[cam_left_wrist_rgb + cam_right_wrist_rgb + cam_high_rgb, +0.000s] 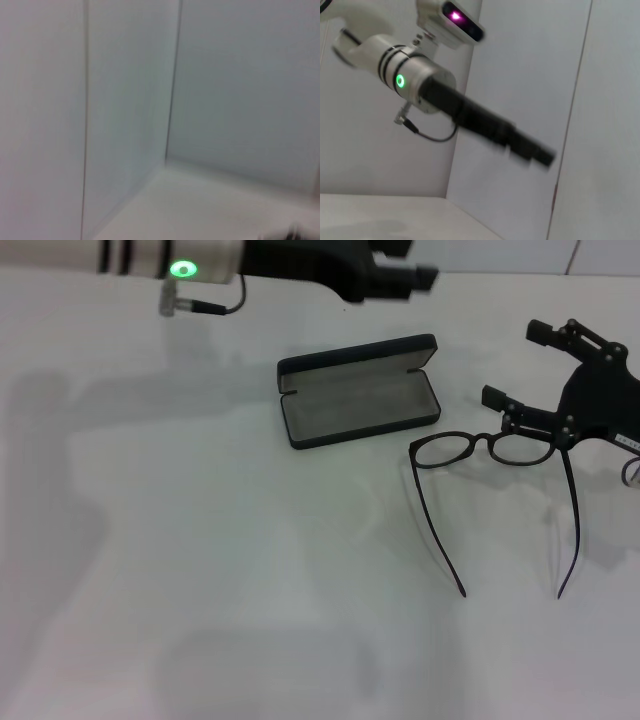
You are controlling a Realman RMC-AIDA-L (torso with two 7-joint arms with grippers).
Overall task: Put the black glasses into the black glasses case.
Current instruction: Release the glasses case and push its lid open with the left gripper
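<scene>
Since the black glasses (487, 447) look light, thin and easily bent, lying open on the desk (200, 590) just right of the open black glasses case (357, 392), right pincer (525, 410), spread and empty above the desk, should pinch the bridge; left pincer (400, 275) partly open.

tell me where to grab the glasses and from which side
Probably at the front frame near the bridge of the black glasses, coming from the right, where the right gripper already hovers above the desk. The slim arms trail toward the robot and look too thin to pinch. The open case lies left.
</scene>
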